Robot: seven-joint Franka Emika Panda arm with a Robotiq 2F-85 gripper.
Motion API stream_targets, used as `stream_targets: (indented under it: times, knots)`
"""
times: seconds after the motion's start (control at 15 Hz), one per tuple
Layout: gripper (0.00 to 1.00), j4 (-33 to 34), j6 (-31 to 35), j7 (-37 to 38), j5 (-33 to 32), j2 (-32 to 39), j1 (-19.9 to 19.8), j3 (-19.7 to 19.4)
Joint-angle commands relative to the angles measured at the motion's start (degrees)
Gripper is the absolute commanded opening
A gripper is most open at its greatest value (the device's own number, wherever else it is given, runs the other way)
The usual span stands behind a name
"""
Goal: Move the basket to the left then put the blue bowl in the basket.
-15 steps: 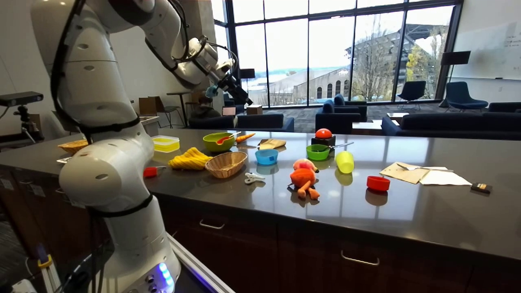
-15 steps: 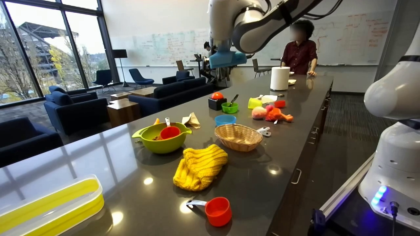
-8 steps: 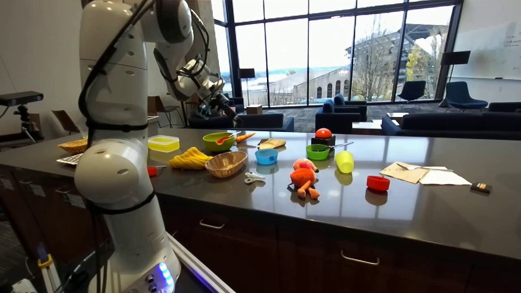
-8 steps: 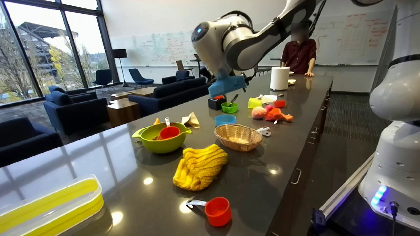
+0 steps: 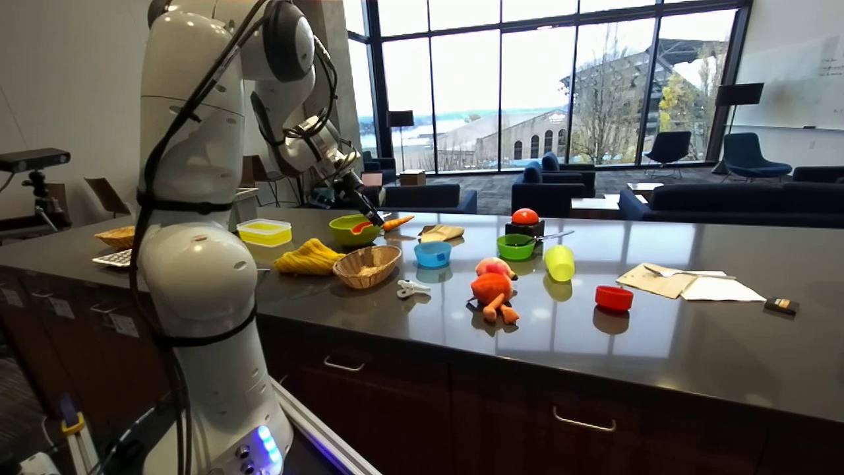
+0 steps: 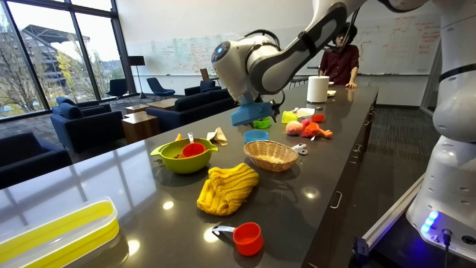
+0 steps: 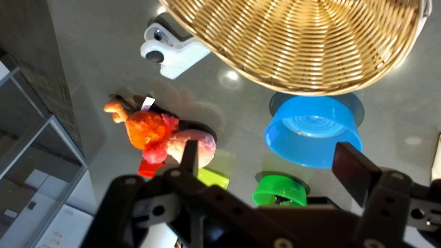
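Observation:
The basket (image 5: 367, 267) is tan wicker and stands upright on the dark counter. It also shows in an exterior view (image 6: 270, 158) and at the top of the wrist view (image 7: 306, 48), cut off by the frame edge. The light-blue bowl (image 5: 432, 256) stands right beside it, upright and empty but for a small speck; it shows too in an exterior view (image 6: 255, 136) and in the wrist view (image 7: 311, 137). My gripper (image 7: 268, 156) is open and empty, above the counter. In an exterior view my gripper (image 5: 378, 219) points down at a slant; elsewhere the blue wrist part mostly hides it.
A white clip (image 5: 412, 289) lies beside the basket. A yellow knitted cloth (image 6: 227, 190) and a large green bowl (image 6: 186, 163) stand near it. An orange plush bird (image 5: 491, 290), a small green bowl (image 5: 515, 247) and a yellow cup (image 5: 559, 263) lie past the blue bowl.
The arm has come down from high above toward the counter, over the basket and bowl area. The basket, the blue bowl and the other objects have not moved.

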Motion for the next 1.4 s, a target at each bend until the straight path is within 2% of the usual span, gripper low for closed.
stream_targets:
  times: [0.0,0.2,0.47,0.67,0.8,1.0,1.07,1.33]
  knots:
    - [1.0,-8.6,8.64,3.68,4.4,-4.47,6.65,-12.71]
    - [0.97,-14.58,11.89,11.03,4.96,-5.85,11.43,-22.67]
    - [1.0,-18.69,14.32,18.47,10.58,-5.92,13.63,-29.36]
    - [1.0,-18.97,18.99,19.57,15.62,-4.86,14.86,-31.3]
    - [1.0,-19.2,25.48,17.79,19.17,-4.37,15.32,-31.88]
    - [1.0,-19.16,32.18,16.75,20.98,-4.1,16.77,-33.05]
    - [1.0,-18.91,32.35,17.2,19.96,-4.3,17.38,-33.65]
    - [1.0,-16.58,22.56,22.42,11.11,-6.03,20.45,-36.46]
